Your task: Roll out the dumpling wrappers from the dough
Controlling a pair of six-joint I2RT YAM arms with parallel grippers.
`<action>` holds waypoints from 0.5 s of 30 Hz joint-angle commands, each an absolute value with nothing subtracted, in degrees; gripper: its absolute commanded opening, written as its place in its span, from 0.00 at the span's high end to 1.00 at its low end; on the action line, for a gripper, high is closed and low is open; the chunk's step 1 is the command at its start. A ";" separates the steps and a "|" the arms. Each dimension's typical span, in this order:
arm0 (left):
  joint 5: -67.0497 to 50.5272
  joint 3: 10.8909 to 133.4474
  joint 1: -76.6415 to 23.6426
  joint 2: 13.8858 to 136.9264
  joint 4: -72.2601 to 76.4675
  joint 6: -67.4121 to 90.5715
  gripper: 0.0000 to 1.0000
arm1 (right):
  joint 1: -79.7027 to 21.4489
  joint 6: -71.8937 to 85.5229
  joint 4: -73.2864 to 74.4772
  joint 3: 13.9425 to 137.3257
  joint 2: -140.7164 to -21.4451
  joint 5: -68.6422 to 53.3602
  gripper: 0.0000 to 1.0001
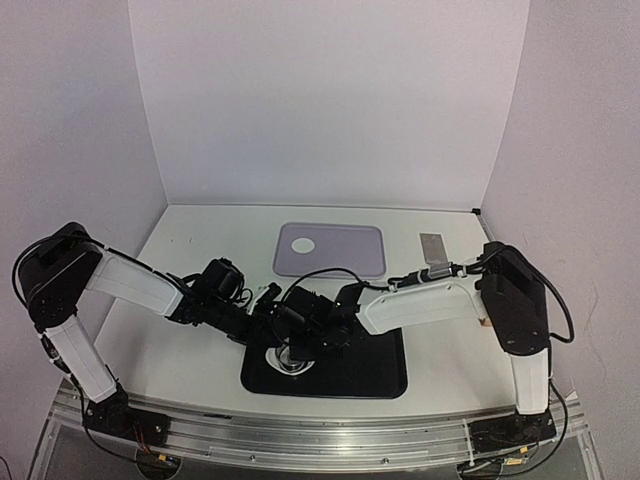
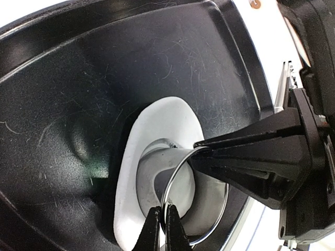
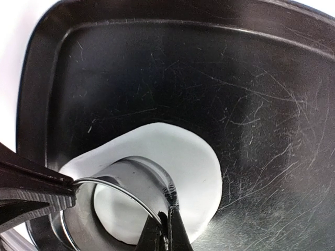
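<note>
Plain white table, three things sitting right on it: a black tray at the near edge in the middle, a pale purple tray farther back, and a small grey metal plate just right of that.

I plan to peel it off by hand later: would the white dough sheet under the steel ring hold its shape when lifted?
Probably not: the dough sheet looks thin and lies flat on the black tray, so it would likely sag and stretch. It seems soft, since the steel ring appears sunk into it, and it may stick to the tray.
</note>
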State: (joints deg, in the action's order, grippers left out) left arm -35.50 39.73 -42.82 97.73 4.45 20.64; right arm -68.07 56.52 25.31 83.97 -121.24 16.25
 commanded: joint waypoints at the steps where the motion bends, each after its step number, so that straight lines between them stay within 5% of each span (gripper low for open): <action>1: -40.68 36.06 -47.20 106.29 -10.11 17.82 1.00 | -67.05 50.96 27.36 83.19 -129.97 8.15 1.00; 15: -36.84 39.48 -48.69 107.57 -6.86 18.20 1.00 | -66.88 66.44 30.22 80.27 -128.48 13.52 1.00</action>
State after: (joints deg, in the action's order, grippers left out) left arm -37.52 42.88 -42.59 100.65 4.35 19.98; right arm -66.86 63.78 26.47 82.53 -120.06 13.16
